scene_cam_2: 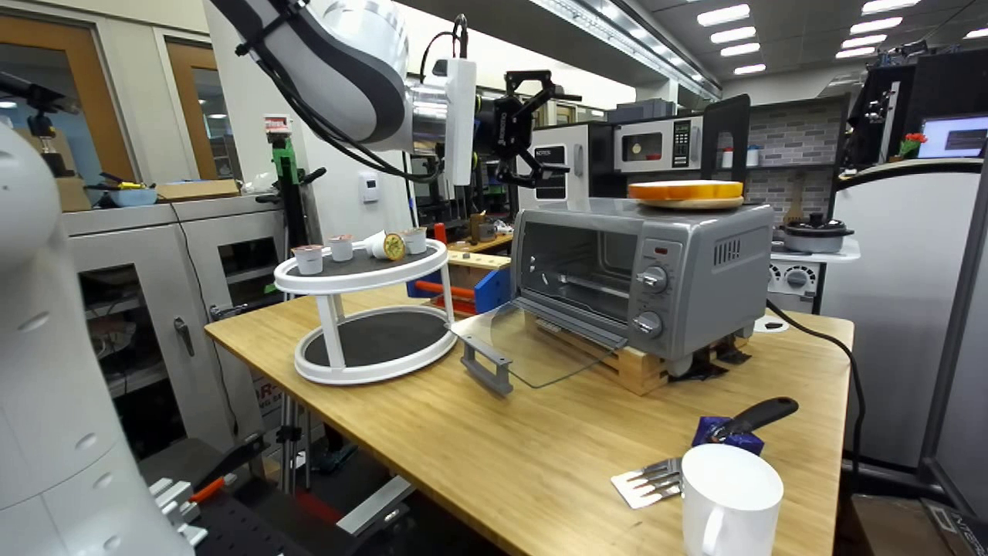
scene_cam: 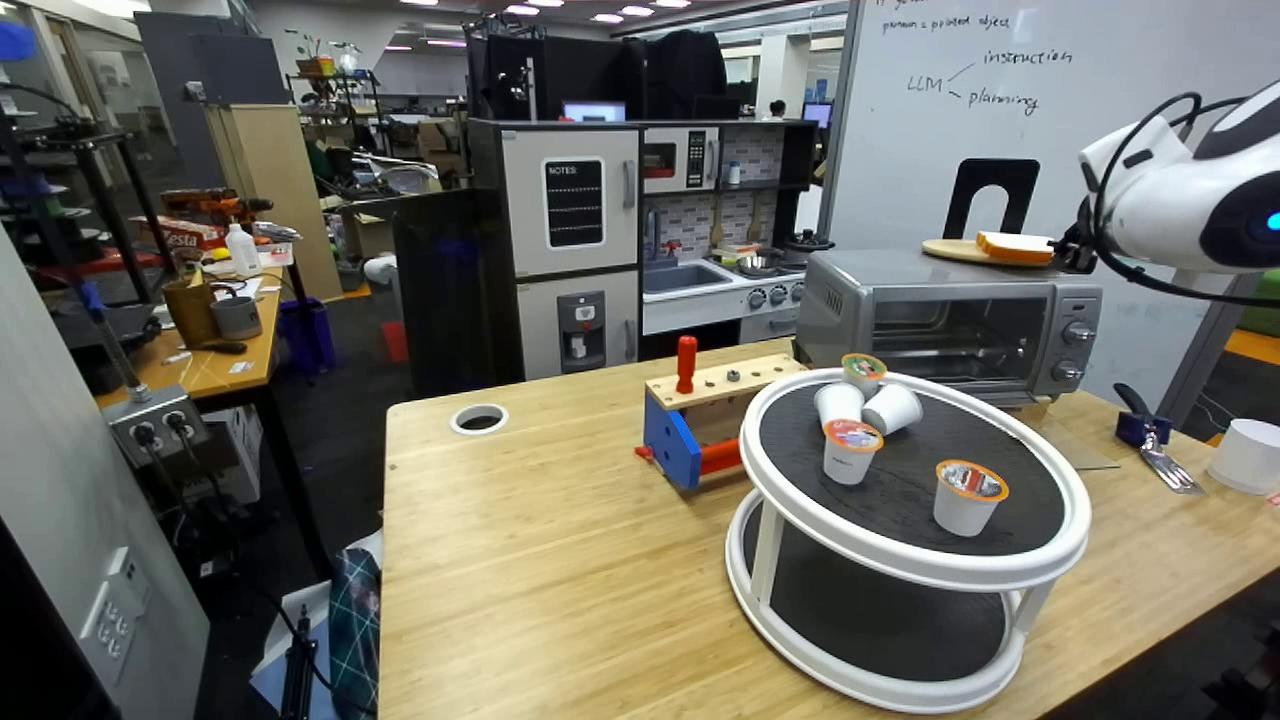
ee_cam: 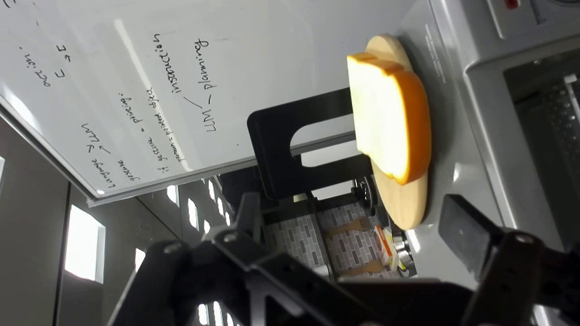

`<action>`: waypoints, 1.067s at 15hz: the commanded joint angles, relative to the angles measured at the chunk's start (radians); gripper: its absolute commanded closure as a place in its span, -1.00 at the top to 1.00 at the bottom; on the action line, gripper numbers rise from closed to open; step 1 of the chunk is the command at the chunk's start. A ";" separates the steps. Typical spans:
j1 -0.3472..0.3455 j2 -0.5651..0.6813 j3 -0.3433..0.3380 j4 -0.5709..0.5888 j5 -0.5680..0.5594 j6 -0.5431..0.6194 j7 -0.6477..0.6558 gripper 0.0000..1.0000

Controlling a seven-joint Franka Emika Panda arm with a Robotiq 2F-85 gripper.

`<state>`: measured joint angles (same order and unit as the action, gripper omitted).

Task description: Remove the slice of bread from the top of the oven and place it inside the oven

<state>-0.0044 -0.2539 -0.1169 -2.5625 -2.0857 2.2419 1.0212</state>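
The slice of bread (scene_cam: pixel 1018 247) lies flat on a light wooden board (scene_cam: pixel 945 249) on top of the silver-grey oven (scene_cam: pixel 825 310). The oven's glass door (scene_cam_2: pixel 532 347) hangs open at the front, and the inside shows an empty rack. In an exterior view the bread (scene_cam_2: pixel 685 190) is close to my gripper (scene_cam_2: pixel 567 133), which is raised a little above the height of the oven top. In the wrist view my gripper (ee_cam: pixel 360 226) has its fingers wide apart with nothing between them. The bread (ee_cam: pixel 385 117) is beyond the fingertips, not touched.
A black upright stand (ee_cam: pixel 290 136) rises behind the board. A white two-tier stand (scene_cam: pixel 760 450) with several small cups is near the oven's front. A blue-and-wood toy bench (scene_cam: pixel 680 440) is beside it. A white mug (scene_cam_2: pixel 729 494) and a spatula (scene_cam_2: pixel 656 483) are on the table.
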 commanded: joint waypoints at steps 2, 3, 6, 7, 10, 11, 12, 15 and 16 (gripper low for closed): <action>0.018 0.085 0.018 0.096 0.032 -0.019 -0.033 1.00; 0.018 0.106 0.021 0.122 0.030 -0.028 -0.042 1.00; 0.014 0.162 0.025 0.182 0.036 -0.028 -0.077 1.00; 0.012 0.180 0.027 0.196 0.040 -0.027 -0.095 1.00; 0.007 0.217 0.030 0.206 0.048 -0.020 -0.150 1.00; 0.004 0.227 0.031 0.202 0.053 -0.025 -0.168 1.00; 0.002 0.234 0.031 0.200 0.061 -0.026 -0.186 1.00; -0.010 0.251 0.028 0.195 0.089 -0.051 -0.254 1.00; -0.015 0.255 0.027 0.195 0.100 -0.064 -0.274 1.00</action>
<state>0.0038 -0.0127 -0.1064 -2.3776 -2.0219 2.2134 0.8268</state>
